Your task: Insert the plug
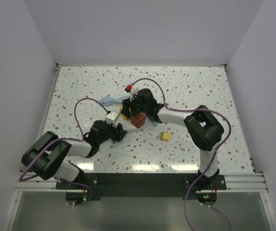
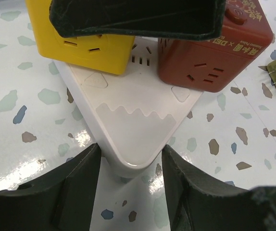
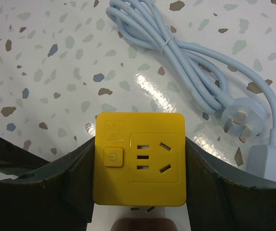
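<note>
From above, the small yellow pronged plug [image 1: 165, 136] lies on the speckled table [image 1: 200, 91], to the right of the left gripper [image 1: 119, 129] and well apart from the right gripper [image 1: 127, 109]. In the left wrist view the jaws stand half open astride a corner of a white triangular plastic base [image 2: 133, 120]; whether they pinch it I cannot tell. In the right wrist view the jaws clamp a yellow plastic socket cube [image 3: 139, 159] from both sides.
</note>
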